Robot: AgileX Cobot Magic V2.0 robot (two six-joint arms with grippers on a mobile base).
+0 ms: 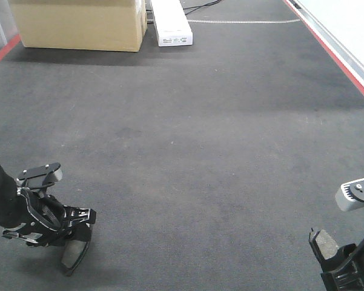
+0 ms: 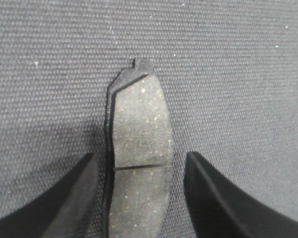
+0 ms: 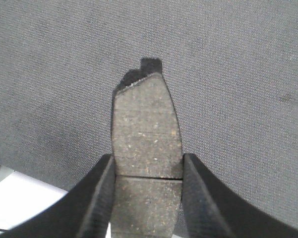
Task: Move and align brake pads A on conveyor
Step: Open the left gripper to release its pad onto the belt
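The dark-grey conveyor (image 1: 194,133) fills the front view. One brake pad (image 2: 139,129) lies flat on the belt (image 2: 238,74) between the fingers of my left gripper (image 2: 139,198), with a gap on each side, so that gripper is open. In the front view this pad (image 1: 74,257) sits at the lower left under the left gripper (image 1: 77,239). My right gripper (image 3: 148,198) is shut on a second brake pad (image 3: 146,129), both fingers pressed against its sides. That pad (image 1: 324,244) and the right gripper (image 1: 334,259) show at the lower right.
A cardboard box (image 1: 79,24) and a white box (image 1: 171,24) stand at the belt's far end. Red strips edge the belt on the right (image 1: 342,63) and far left (image 1: 3,51). A white patch (image 3: 20,198) shows below the belt's near edge.
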